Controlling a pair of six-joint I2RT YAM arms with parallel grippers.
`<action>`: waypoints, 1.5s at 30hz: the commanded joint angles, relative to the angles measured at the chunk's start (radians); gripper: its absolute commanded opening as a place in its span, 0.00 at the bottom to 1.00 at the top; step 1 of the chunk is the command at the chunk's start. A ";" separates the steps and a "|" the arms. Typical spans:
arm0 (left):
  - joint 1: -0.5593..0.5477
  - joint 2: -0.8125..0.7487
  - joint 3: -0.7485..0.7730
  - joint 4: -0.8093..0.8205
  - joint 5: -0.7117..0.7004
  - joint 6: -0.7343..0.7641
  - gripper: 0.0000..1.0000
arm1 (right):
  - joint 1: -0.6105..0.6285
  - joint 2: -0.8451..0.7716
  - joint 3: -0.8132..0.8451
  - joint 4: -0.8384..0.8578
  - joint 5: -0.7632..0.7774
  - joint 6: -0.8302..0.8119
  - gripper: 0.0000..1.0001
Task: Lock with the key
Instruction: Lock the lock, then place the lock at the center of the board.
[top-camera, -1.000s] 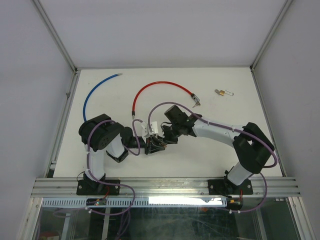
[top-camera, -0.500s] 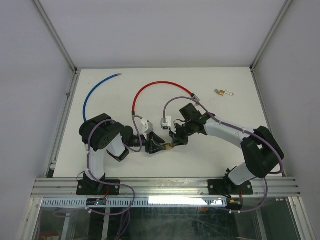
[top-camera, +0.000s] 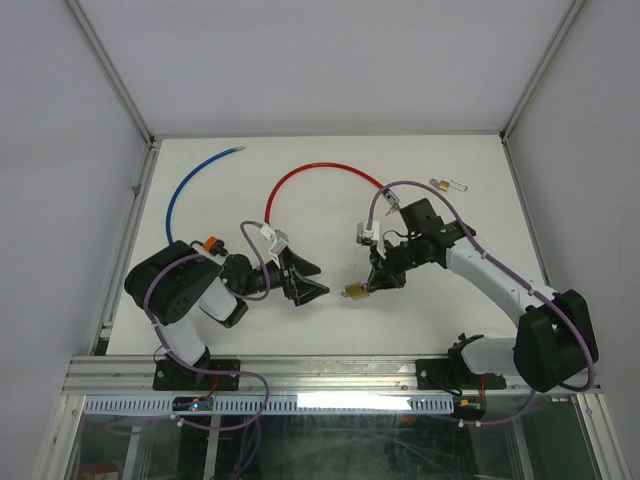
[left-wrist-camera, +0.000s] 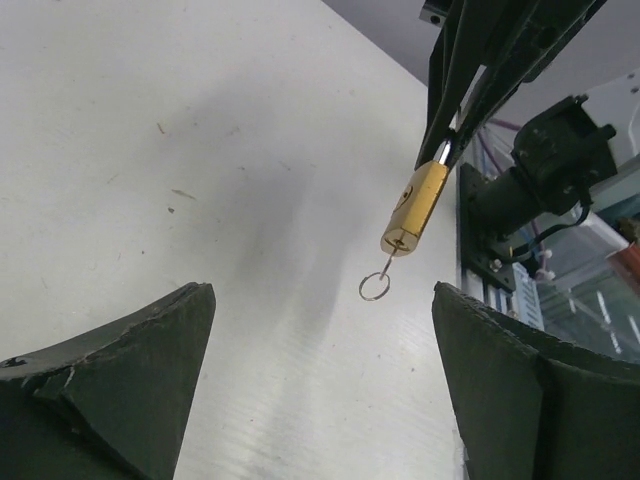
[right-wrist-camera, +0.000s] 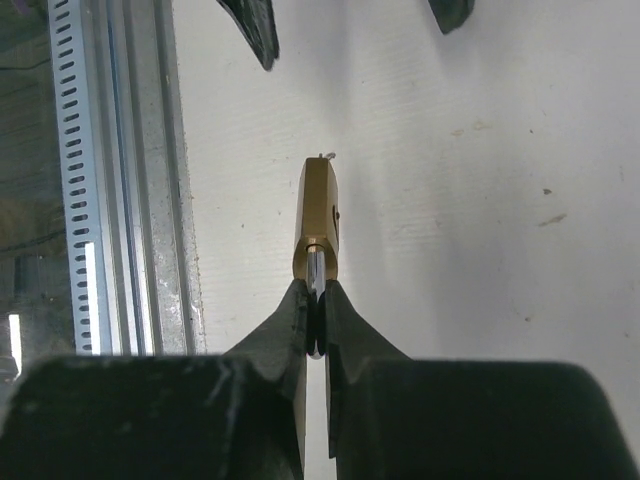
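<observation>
Right pincer (top-camera: 371, 286) clenched on the silver shackle (right-wrist-camera: 315, 266) of a small rectangular brass padlock (top-camera: 354, 291); fingertips pinch together with the shackle between them. Padlock body sticks out past the tips, off the bench, hanging tilted in the left wrist view. Thin metal key with a small wire ring (left-wrist-camera: 374, 287) sticks out of the lock's lower end, ring dangling free. Left pincer (top-camera: 311, 280) released, jaws spread wide, nothing between them, aimed toward the padlock but apart from it. Padlock sits between the two pincers, nearer the right one, over the near middle of the flat white bench (top-camera: 480, 215). Further out: long red cable (top-camera: 320, 171) curves across the bench centre, one end near the left arm, the other near the right arm's wrist. Long blue cable (top-camera: 186, 190) arcs at far left. Second small brass padlock with open silver shackle (top-camera: 446, 185) lies at far right, well apart from both pincers. Ribbed aluminium rail (top-camera: 330, 372) runs along the near edge with both arm bases on it.
</observation>
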 joint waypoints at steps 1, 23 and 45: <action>0.016 -0.089 -0.042 0.264 -0.063 -0.191 0.94 | -0.072 -0.077 0.036 -0.048 -0.116 -0.041 0.00; 0.037 -0.603 -0.171 -0.056 -0.313 -0.365 0.99 | -0.179 -0.160 0.019 -0.054 -0.192 -0.051 0.00; 0.019 -0.617 -0.150 -0.165 -0.235 -0.378 0.90 | -0.192 -0.150 0.010 -0.049 -0.193 -0.051 0.00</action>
